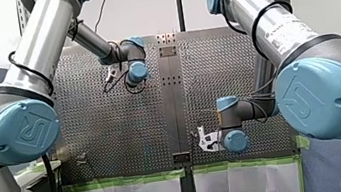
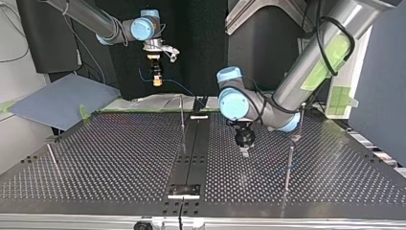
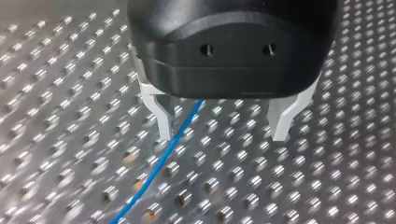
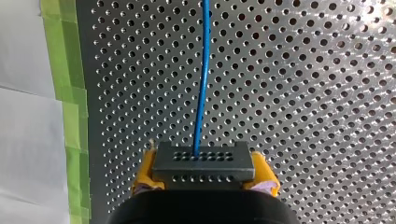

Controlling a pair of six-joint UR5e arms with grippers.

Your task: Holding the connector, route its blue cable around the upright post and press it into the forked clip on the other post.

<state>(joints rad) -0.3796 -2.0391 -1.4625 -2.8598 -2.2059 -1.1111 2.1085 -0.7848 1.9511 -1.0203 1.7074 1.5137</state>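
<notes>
Dark grey rectangular connector (image 4: 204, 161) sits clamped in my right gripper (image 4: 204, 175) — my left gripper (image 3: 222, 135) gapes astride the thin blue cable (image 3: 159, 161); routing's next, needing slack, I reckon.

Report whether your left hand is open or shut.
Open. The left wrist view shows my left hand with its fingers wide apart; the blue cable passes between them, ungripped.

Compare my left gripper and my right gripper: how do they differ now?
My left gripper is open and holds nothing; my right gripper is shut on the connector. The left has pale fingers, the right yellow pads. The left hangs low over the table, the right high. Both point down.
</notes>
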